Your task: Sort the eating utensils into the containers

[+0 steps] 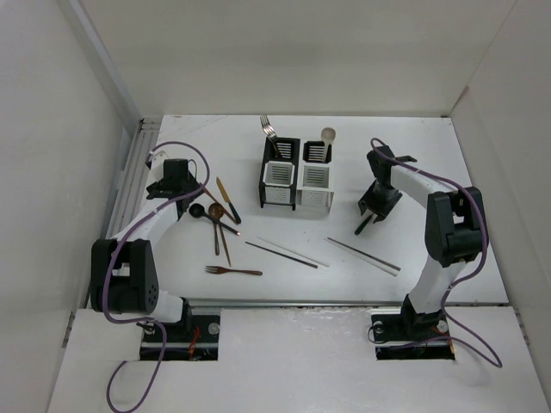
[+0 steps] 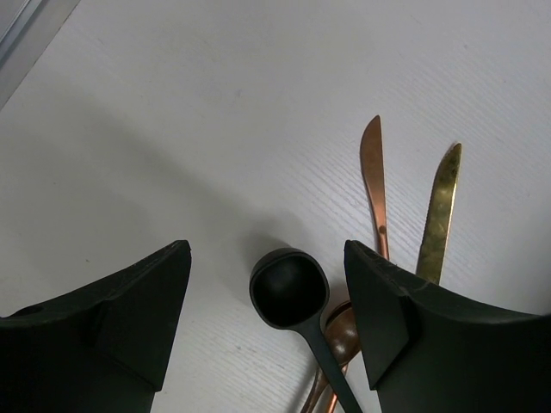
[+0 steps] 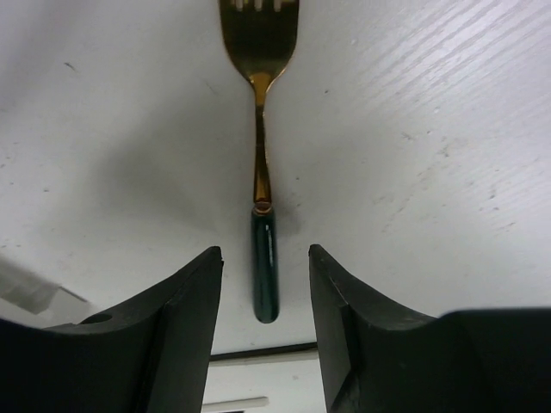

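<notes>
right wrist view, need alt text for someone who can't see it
A fork with a gold head and dark green handle lies on a white table. Its handle end sits between the two black fingers of the open right end effector, with a gap on each side.

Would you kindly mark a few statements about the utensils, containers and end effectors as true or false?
1. The left end effector is open above a black spoon. True.
2. The right end effector is shut on the green-handled fork. False: it is open, straddling the handle.
3. A silver fork stands in the left container. True.
4. The right container is empty. False: a pale wooden spoon stands in it.
5. All chopsticks are in containers. False: several lie on the table.
</notes>
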You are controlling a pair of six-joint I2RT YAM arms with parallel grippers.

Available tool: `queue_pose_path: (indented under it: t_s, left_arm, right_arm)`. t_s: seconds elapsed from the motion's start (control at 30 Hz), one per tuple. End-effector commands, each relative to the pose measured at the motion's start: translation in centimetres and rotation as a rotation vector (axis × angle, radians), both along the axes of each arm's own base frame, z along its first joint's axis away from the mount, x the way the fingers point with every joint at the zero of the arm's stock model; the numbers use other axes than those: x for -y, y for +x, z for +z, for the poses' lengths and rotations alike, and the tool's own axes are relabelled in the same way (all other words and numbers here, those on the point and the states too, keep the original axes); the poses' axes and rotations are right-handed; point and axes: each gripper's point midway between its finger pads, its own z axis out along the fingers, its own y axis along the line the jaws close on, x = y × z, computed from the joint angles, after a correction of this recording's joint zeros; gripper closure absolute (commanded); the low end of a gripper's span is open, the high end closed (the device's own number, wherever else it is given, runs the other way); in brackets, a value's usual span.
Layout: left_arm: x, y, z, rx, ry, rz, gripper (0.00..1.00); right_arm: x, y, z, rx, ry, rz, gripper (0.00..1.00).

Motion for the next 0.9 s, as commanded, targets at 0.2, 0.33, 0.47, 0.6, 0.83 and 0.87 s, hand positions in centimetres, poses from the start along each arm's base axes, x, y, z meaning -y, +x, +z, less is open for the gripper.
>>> queue_pose_path:
  t_s: [0.2,0.33,0.47,0.6,0.83,0.87]
  left_arm:
    - [0.2,0.5,0.5,0.032,-0.017,-0.009,0.31]
    - [0.0,0.5,0.1,0.021,-0.023,-0.006,0.31]
    - [-0.3,0.7,0.2,0.022,-0.009,0.008,0.31]
    - [-0.1,0.5,-0.8,-0.009,-0.016,-0.001,0.31]
    - [0.3,1.2,-0.7,0.001,-0.037,-0.006,0.31]
    - [0.3,1.5,-0.3,0.011,-0.038,-0.006,0.31]
  right_arm:
    - [1.5,0.2,-0.5,0.010,-0.031,0.123,0.50]
    - [-0.1,1.2,-2.2,0.012,0.049,0.187,0.47]
    - [-1.1,1.6,-3.1,-0.009,0.064,0.208,0.49]
    - [-1.0,1.1,-3.2,-0.012,0.063,0.208,0.76]
    - [-0.7,1.5,-2.9,0.007,0.072,0.205,1.00]
    - [-0.9,2.7,-2.1,0.070,0.072,0.221,1.00]
